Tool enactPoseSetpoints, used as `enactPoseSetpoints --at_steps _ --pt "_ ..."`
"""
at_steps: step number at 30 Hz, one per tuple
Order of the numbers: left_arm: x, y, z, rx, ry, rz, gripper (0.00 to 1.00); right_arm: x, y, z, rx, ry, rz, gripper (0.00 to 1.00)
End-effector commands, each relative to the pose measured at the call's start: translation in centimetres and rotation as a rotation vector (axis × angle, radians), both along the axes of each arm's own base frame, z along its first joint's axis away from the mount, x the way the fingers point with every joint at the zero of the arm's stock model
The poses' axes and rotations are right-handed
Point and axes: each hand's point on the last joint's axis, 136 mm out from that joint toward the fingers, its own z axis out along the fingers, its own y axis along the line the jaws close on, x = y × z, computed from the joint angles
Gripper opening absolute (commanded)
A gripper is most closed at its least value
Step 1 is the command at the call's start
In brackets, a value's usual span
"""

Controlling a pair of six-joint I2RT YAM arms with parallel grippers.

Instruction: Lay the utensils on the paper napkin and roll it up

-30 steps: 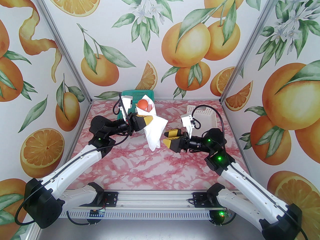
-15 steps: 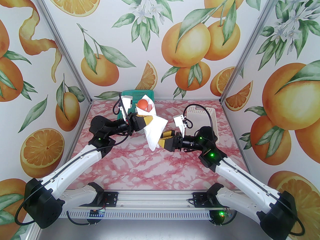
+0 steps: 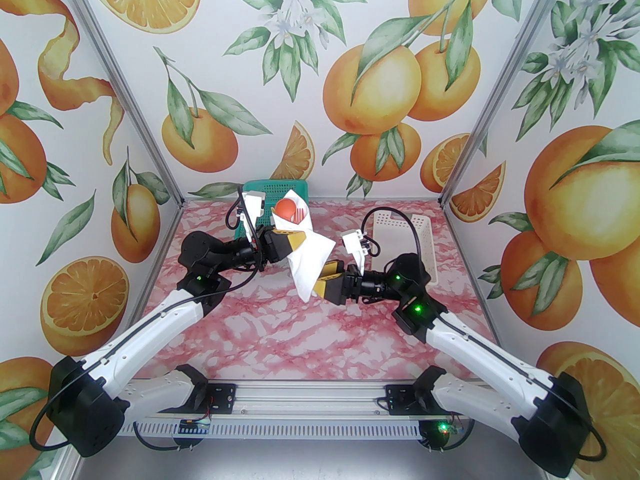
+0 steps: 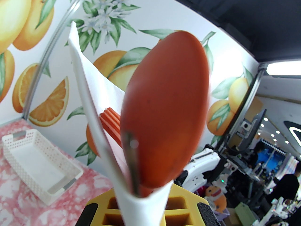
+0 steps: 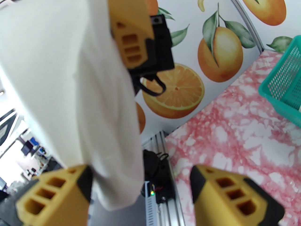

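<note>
Holding the paper napkin rolled into a loose cone, raised clear of the pink marbled table, with the orange spoon and orange fork poking out of its upper end and a darker knife lying blurred beside them. Clamping the roll about its middle with the left gripper, jaws pressing together on the paper. Straddling the napkin's drooping lower tail with the right gripper, jaws standing apart. Showing a teal basket behind the roll and a white basket off to the right.
</note>
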Motion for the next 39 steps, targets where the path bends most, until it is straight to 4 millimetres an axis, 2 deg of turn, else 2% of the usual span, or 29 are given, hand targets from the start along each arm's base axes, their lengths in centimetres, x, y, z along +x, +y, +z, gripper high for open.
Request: enactPoseSetpoints --at_steps 1,9,18,21,24,29,31,33,35,39 --pt "-1.0 0.4 2.2 -0.038 -0.069 -0.005 0.0 -0.1 0.3 0.7 0.019 -0.029 0.019 0.72" --pt "-1.0 0.4 2.2 -0.039 -0.067 -0.007 0.0 0.1 1.1 0.9 0.026 -0.032 0.033 0.69" --pt "-1.0 0.3 2.1 -0.035 -0.063 0.0 0.0 0.7 2.1 0.6 0.023 -0.024 0.032 0.59" --pt "-0.7 0.3 1.5 -0.013 -0.059 0.024 0.0 0.4 2.3 1.5 0.072 -0.047 0.049 0.58" --pt "-0.5 0.2 1.0 -0.004 -0.05 0.03 0.0 0.5 2.5 1.6 0.079 -0.043 0.038 0.54" --pt "-0.3 0.3 0.8 0.008 -0.051 0.046 0.0 1.4 2.4 0.6 0.032 -0.035 -0.021 0.41" --pt "-0.3 0.4 0.8 0.022 -0.054 0.062 0.0 2.1 2.1 -1.0 -0.047 -0.009 -0.076 0.35" --pt "-0.2 0.5 0.7 0.03 -0.053 0.078 0.0 2.3 1.5 -1.7 -0.094 -0.008 -0.11 0.33" --pt "-0.1 0.7 0.8 0.029 -0.055 0.091 0.0 2.2 0.7 -2.0 -0.113 -0.004 -0.126 0.38" --pt "-0.1 0.8 1.1 0.019 -0.057 0.095 0.0 0.9 -1.0 -2.1 -0.113 -0.003 -0.095 0.62"
